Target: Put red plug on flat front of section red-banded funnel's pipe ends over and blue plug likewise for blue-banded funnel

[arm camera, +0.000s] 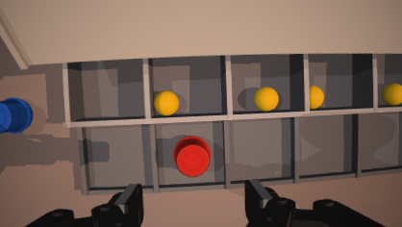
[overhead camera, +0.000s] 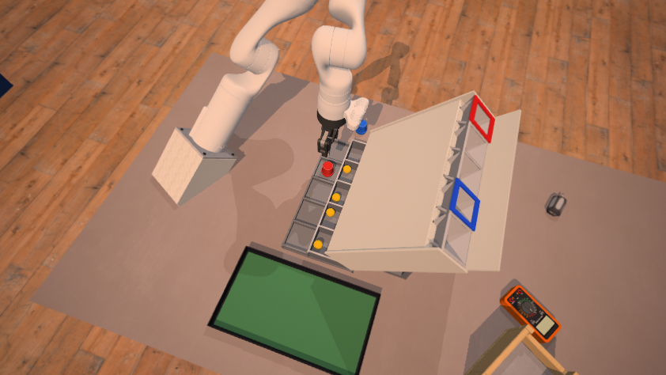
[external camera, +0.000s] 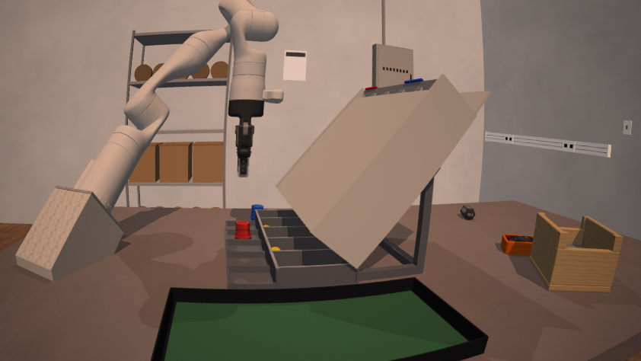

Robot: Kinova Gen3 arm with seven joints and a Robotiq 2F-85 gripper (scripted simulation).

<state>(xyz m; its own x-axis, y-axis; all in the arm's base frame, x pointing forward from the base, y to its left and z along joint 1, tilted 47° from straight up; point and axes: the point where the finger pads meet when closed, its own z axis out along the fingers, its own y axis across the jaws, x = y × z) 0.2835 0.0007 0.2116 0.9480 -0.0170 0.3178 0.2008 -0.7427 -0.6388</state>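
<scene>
1. The fingers (overhead camera: 323,153) (external camera: 242,174) stand well apart, though short of fully open; nothing is between them, and they hang above the near row of the divided tray (overhead camera: 309,223) (external camera: 317,273) (arm camera: 188,118), pointing down.

2. Below them the red plug (overhead camera: 327,168) (external camera: 242,228) (arm camera: 192,160) stands upright on a flat front part, second from the blue plug's end; it looks placed (whether that section is the right one, the pipes being hidden, I cannot tell).

3. Behind that row lie four yellow marbles (overhead camera: 335,197) (external camera: 275,249) (arm camera: 266,98), one in each section but the end one nearest the blue plug, where none shows.

4. The blue plug (overhead camera: 361,126) (external camera: 256,211) (arm camera: 16,115) stands off that end of the tray, on the surface (overhead camera: 153,251) (external camera: 112,286) (arm camera: 29,202); its placing is yet to be done, and seems the step now in hand.

5. The cover (overhead camera: 395,176) (external camera: 358,157) (arm camera: 192,29) hides the pipes from the red-banded funnel (overhead camera: 472,108) (external camera: 371,87) and the blue-banded funnel (overhead camera: 476,215) (external camera: 413,81); the next move likely calls for a sideways shift over the blue plug, a straight descent and a centred grip; coming down off-centre could tip it.
</scene>
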